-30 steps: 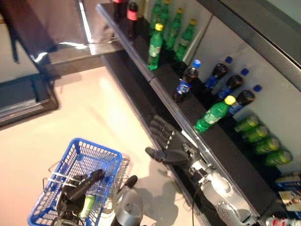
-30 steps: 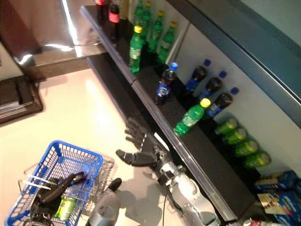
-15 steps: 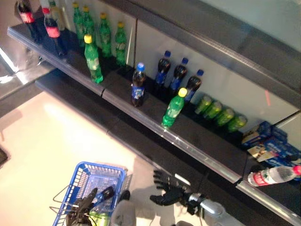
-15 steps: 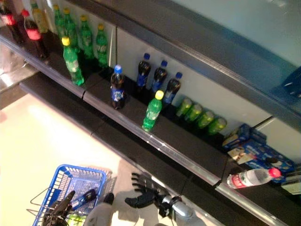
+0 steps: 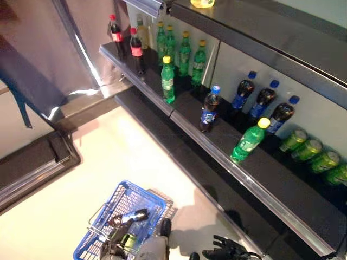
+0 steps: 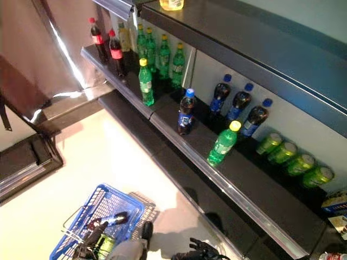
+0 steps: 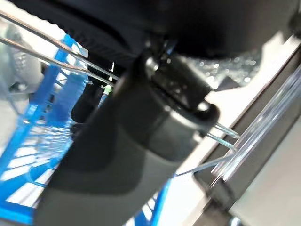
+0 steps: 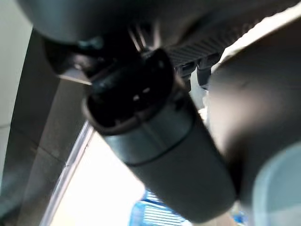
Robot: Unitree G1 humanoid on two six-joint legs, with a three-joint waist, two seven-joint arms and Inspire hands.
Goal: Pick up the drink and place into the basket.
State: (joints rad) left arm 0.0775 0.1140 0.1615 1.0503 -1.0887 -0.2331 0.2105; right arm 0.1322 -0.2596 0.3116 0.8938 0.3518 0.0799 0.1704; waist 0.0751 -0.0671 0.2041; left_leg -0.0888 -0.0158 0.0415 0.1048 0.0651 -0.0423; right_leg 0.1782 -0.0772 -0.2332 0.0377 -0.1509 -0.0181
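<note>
A blue wire basket [image 5: 146,193] hangs low at the left, its metal handle [image 7: 56,51] inside my left hand [image 5: 111,250], whose fingers curl round it. In the basket lie a dark bottle [image 5: 129,217] and a green can [image 5: 129,241]. My right hand [image 5: 225,252] shows at the bottom edge, fingers spread and holding nothing, well below the dark shelf [image 5: 271,181]. On that shelf stand drinks: a green bottle [image 5: 168,81], a dark cola bottle with a blue cap [image 5: 209,111] and a tilted green bottle with a yellow cap [image 5: 249,140].
More green, red-capped and blue-capped bottles stand behind at the shelf's back, and green cans [image 5: 309,151] lie at the far right. A second shelf [image 5: 260,27] overhangs above. Pale floor [image 5: 108,151] spreads left of the shelving.
The whole picture has shifted, so the camera has moved. My right hand, near the shelf's front edge a second ago, now shows low at the bottom edge. The basket stays in my left hand.
</note>
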